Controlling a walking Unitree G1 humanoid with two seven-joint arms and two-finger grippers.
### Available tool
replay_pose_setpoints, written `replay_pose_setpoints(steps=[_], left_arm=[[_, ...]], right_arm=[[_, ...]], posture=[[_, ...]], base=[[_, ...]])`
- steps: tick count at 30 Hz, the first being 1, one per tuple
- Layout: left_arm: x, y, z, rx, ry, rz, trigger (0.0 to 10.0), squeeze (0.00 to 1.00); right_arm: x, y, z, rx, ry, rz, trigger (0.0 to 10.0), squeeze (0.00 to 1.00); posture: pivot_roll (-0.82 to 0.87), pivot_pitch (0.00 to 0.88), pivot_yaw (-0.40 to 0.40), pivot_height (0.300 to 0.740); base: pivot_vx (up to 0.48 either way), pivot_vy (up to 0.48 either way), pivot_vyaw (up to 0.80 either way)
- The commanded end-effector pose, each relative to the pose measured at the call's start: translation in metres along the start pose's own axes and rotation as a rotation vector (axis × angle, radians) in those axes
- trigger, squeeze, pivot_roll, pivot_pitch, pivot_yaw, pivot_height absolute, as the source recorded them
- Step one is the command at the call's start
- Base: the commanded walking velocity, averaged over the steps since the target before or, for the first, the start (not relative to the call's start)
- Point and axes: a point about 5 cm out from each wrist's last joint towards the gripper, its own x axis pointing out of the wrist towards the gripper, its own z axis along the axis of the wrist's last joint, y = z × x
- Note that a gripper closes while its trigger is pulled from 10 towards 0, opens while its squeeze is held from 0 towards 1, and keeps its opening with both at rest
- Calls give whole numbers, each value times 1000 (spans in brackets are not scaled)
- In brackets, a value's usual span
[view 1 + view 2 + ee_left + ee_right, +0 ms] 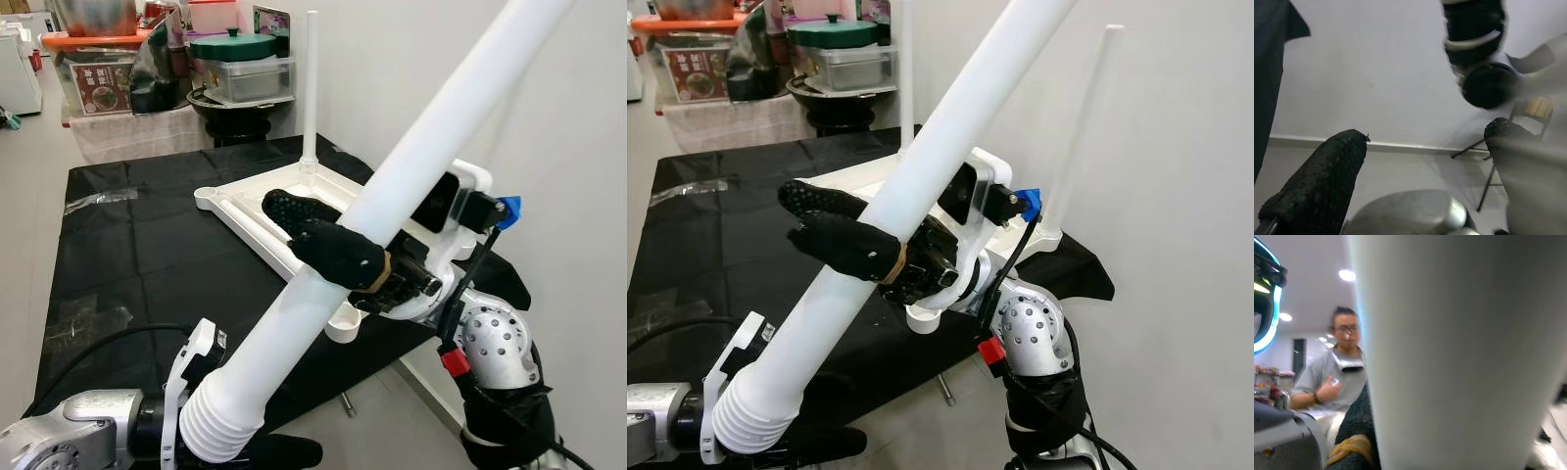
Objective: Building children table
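Both claws: right claw [328,235] clamps the slanted table leg [411,166].

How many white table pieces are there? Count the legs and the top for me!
Upright legs standing on the tabletop: 2
Held leg, gripped by the right hand: 1
Tabletop, lying on the black cloth: 1
Loose leg, lying inside the tabletop: 1
Total: 5 white pieces

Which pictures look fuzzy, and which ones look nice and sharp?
Left and right eye views: sharp on the white table leg and the right tool. Left wrist view: smeared at the upper right, motion blur. Right wrist view: the leg is a soft white blur up close, and ceiling lights glare.
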Motion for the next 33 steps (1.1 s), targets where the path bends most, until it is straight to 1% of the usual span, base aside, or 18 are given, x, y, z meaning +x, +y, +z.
replay_pose_setpoints(steps=[1, 3, 4, 6, 12, 21, 23, 26, 28, 33], left_arm=[[-5, -7, 7, 30, -5, -29, 10000, 0], [-9, -9, 6, 26, 4, -22, 10000, 0], [-9, -9, 6, 26, 4, -22, 10000, 0], [-18, -8, 6, 24, 26, 4, 10000, 0], [-20, -7, 5, 22, 35, 14, 10000, 0], [-18, -6, 6, 23, 33, 13, 10000, 0], [-15, -4, 7, 21, 38, 1, 10000, 0], [-13, -3, 7, 18, 41, -9, 10000, 0], [-9, -4, 7, 14, 56, -35, 10000, 0], [-6, -6, 6, 14, 73, -58, 10000, 0]], right_arm=[[-7, -3, -3, 34, 22, -37, 10000, 0], [-10, -3, 0, 29, 24, -45, 10000, 0], [-10, -3, 0, 29, 24, -45, 10000, 0], [-14, -2, 1, 39, 47, -58, 10000, 0], [-14, 0, -2, 61, 54, -54, 10000, 0], [-11, 2, -3, 77, 46, -36, 10000, 0], [-6, 3, -8, 102, 41, -13, 10000, 0], [-3, 3, -12, 115, 44, 2, 10000, 0], [3, 4, -19, 141, 49, 25, 10000, 0], [8, 5, -26, 165, 62, 50, 10000, 0]], posture=[[110, 0, -33, 740], [114, 0, -35, 740], [114, 0, -35, 740], [113, 0, -35, 740], [107, 0, -33, 740], [107, 0, -32, 740], [105, 0, -32, 740], [105, 0, -30, 740], [106, 0, -29, 740], [108, 0, -29, 740]], base=[[0, 0, 0], [0, 0, 0], [0, 0, 0], [0, 0, 0], [0, 0, 0], [0, 0, 0], [0, 0, 0], [0, 0, 0], [0, 0, 0], [0, 0, 0]])
